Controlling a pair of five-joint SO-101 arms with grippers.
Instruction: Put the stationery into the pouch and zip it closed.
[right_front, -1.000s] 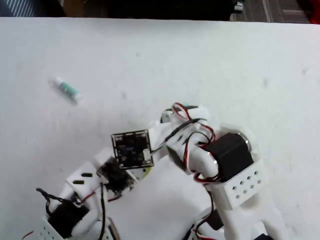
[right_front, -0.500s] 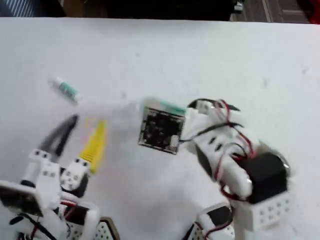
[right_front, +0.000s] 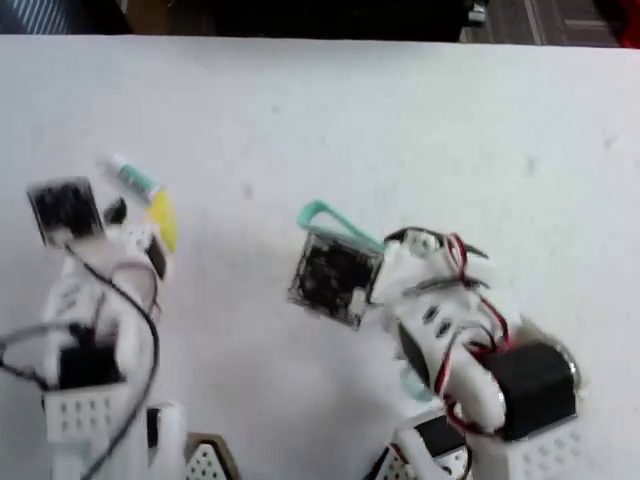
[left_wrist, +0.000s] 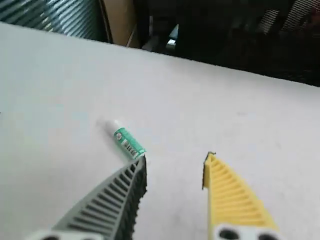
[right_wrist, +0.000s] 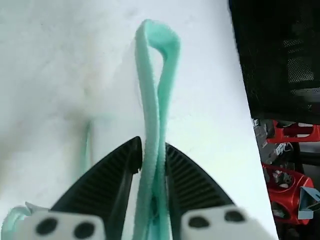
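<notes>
Left gripper (left_wrist: 175, 164) shifted, near tube (left_wrist: 128, 143) (jaws apart)

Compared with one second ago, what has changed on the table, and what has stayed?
The left gripper swung away from the middle to the left side of the table and now stands open beside the green tube. The right gripper, shut on the mint strap, moved clearly to the right. The green tube lies where it was.

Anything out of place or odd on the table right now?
Nothing spilled or damaged. The right gripper pinches the teal strap, which bows into a loop; the green tube lies loose beside the open left gripper.
</notes>
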